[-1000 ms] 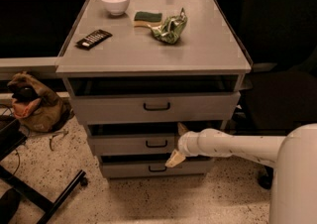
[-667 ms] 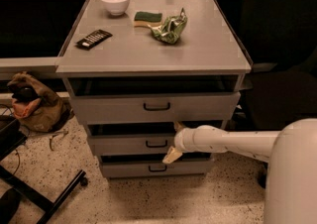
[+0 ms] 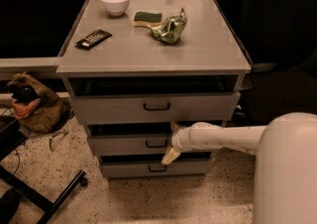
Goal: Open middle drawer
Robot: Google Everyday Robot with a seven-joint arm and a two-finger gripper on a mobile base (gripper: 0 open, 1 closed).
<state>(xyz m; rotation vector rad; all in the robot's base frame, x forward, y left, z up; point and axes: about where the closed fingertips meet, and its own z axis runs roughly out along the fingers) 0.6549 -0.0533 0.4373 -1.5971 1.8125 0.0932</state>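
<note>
The middle drawer (image 3: pixel 124 145) is a shallow grey drawer with a small black loop handle (image 3: pixel 156 143), between the taller top drawer (image 3: pixel 114 109) and the bottom drawer (image 3: pixel 124 169). A dark gap shows above its front. My gripper (image 3: pixel 172 141) comes in from the right on a white arm (image 3: pixel 223 138). It sits just right of the middle drawer's handle. Its pale fingers stand apart, one above and one (image 3: pixel 170 156) below handle height, holding nothing.
On the cabinet top (image 3: pixel 198 54) are a white bowl (image 3: pixel 115 2), a sponge (image 3: pixel 147 18), a green crumpled bag (image 3: pixel 169 28) and a black snack bar. A brown bag (image 3: pixel 34 101) and a black stand leg (image 3: pixel 44 196) are on the floor at left. A dark chair (image 3: pixel 282 59) stands at right.
The gripper has moved slightly left, closer to the middle drawer's handle. The drawers have not moved.
</note>
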